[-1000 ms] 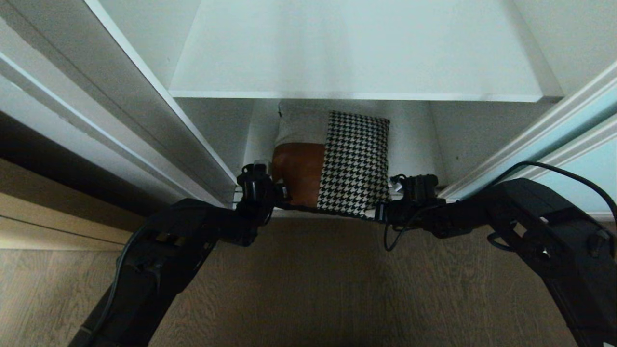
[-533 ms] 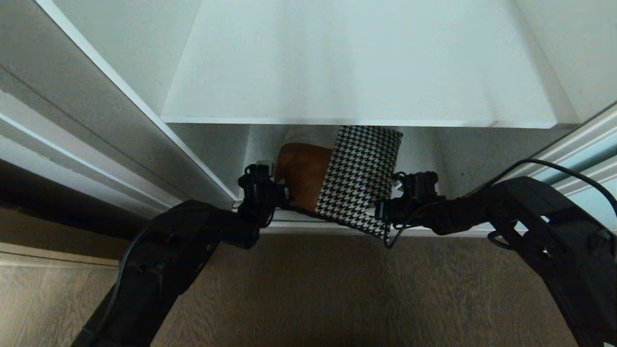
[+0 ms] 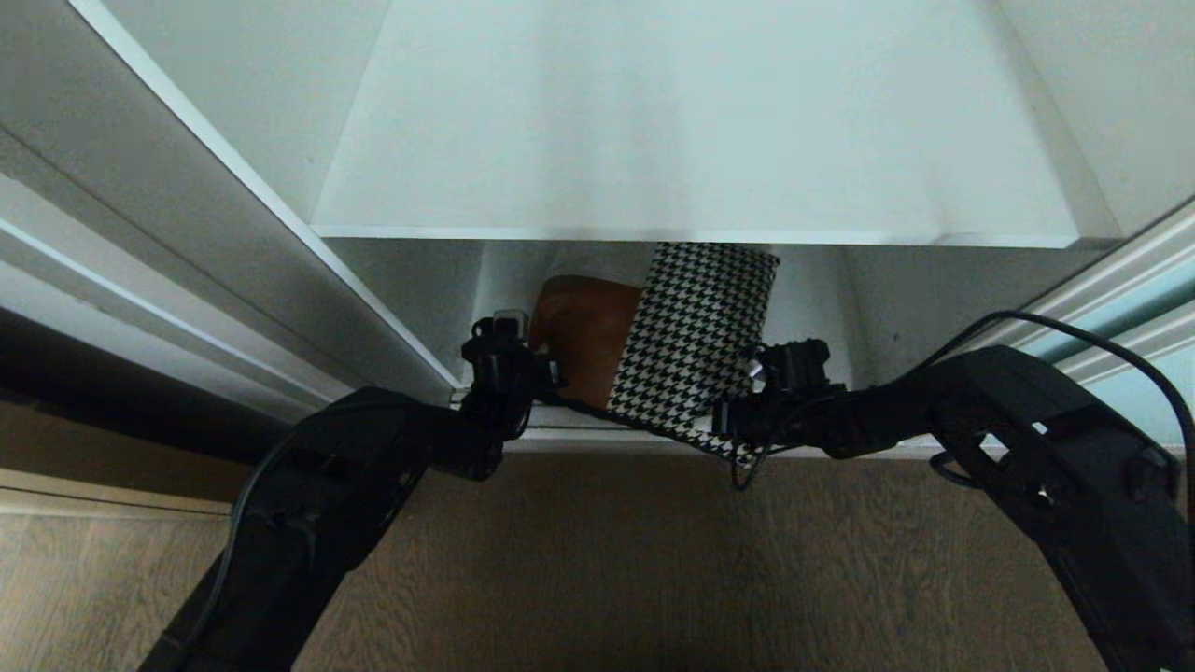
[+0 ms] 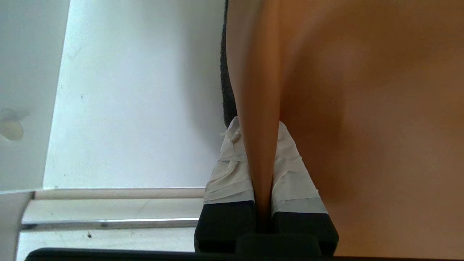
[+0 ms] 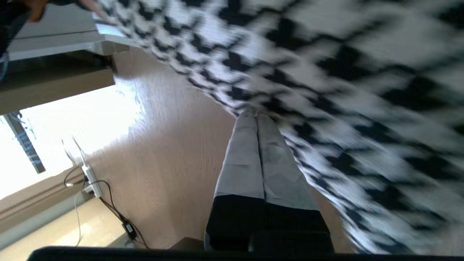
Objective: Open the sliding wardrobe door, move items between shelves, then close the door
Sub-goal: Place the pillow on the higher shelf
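Observation:
The patchwork cushion (image 3: 686, 336) lies tilted in the lower shelf (image 3: 808, 303), under the front edge of the wide white upper shelf (image 3: 691, 140). Its near corner hangs out over the bottom rail. My left gripper (image 3: 546, 375) is at the cushion's rust-brown side. In the left wrist view the left gripper (image 4: 256, 127) is shut on a fold of rust-brown fabric (image 4: 362, 108). My right gripper (image 3: 739, 422) is at the houndstooth corner. Its taped fingers (image 5: 246, 156) are pressed together, tips pinching the houndstooth edge (image 5: 326, 72). The sliding wardrobe door (image 3: 1139, 313) stands pushed aside at the right.
Grey wardrobe framing (image 3: 187, 233) runs along the left of the opening. Wooden floor (image 3: 597, 560) lies in front of the bottom rail (image 3: 597, 439). A power strip with cables (image 5: 90, 177) lies on the floor in the right wrist view.
The whole view has shifted, so the camera moved. The cushion has tilted, its houndstooth corner drawn out over the rail. My right gripper has moved slightly left with it.

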Motion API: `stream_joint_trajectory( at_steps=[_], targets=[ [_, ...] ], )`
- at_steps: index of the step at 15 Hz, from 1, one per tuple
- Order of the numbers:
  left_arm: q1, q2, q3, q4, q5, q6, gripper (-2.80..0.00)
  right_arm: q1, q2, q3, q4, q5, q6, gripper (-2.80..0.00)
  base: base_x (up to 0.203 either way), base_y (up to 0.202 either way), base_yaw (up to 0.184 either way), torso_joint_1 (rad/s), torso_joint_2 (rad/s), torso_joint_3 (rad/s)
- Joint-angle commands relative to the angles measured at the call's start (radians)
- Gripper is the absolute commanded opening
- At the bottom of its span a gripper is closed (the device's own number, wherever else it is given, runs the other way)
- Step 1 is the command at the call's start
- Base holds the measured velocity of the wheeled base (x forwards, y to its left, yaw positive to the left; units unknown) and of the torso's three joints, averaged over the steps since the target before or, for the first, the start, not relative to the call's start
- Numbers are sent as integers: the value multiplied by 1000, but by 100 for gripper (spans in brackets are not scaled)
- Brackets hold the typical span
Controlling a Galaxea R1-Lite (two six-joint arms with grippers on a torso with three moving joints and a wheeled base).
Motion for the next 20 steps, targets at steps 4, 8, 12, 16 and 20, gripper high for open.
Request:
stream_joint_trajectory(
  at_steps=[4,8,12,16,20],
  targets=[
    [15,-18,11,7,-3,-57,-280,-3,32,-87,129,5,-1,-280,0,0,0,0,0,0],
    [15,10,0,16,-6,-54,-280,-21,17,-46,169,10,-6,-280,0,0,0,0,0,0],
    [15,11,12,15,-18,-57,-280,-17,102,-136,127,2,-3,-280,0,0,0,0,0,0],
    [12,3,40,4,-18,-56,-280,-19,185,-182,55,-69,-88,-280,0,0,0,0,0,0],
    [-5,-24,113,-49,-18,-55,-280,-29,201,-182,-94,-189,-109,-280,0,0,0,0,0,0]
  ],
)
